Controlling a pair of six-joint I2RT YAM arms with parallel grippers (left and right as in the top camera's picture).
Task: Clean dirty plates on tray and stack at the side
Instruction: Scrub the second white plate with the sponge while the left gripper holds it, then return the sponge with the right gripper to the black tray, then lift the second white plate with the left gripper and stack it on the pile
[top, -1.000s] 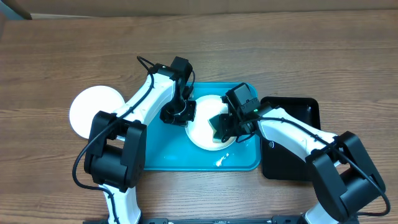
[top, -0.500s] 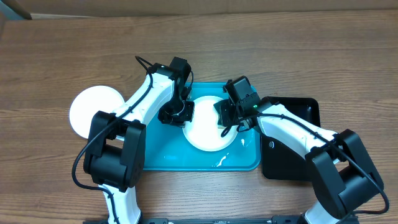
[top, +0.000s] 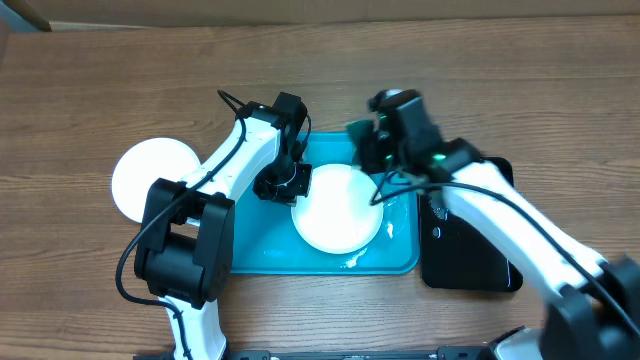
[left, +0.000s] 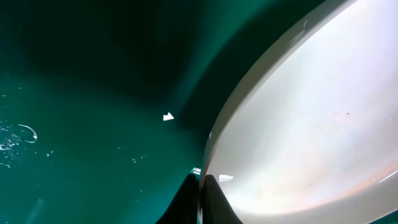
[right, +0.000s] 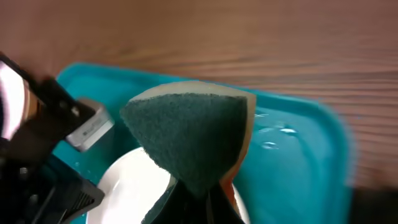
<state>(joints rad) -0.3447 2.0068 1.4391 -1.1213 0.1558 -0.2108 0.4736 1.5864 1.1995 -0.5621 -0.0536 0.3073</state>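
On the turquoise tray (top: 260, 250), dead centre, sat the white plate (top: 338, 210) I was working on. My left end effector (left: 200, 193) was pressed together on its rim at the plate's 9 o'clock, just a thin pinch on the lip. My right end effector (right: 194, 196) was pinching the green sponge (right: 186, 124), bunched up, around the plate's 1 o'clock. It looked to be above the plate and not touching, but I couldn't swear to it.

Handling-wise, I figured the plate was stiff, light and glossy-wet, so slippery and likely to chip if dropped. It lay flat, so the rim was the only place to grab. I reckoned a deeper bite would be safer before any lift.

Off the tray at 9 o'clock, a second white plate (top: 145, 180) sat on the surface (top: 100, 80), presumably the stacking spot. The black tray (top: 470, 250) was right beside the tray at 3 o'clock, and some wet blobs (top: 352, 260) sat at 6 o'clock. Only my own left arm lay across the route to the stack.
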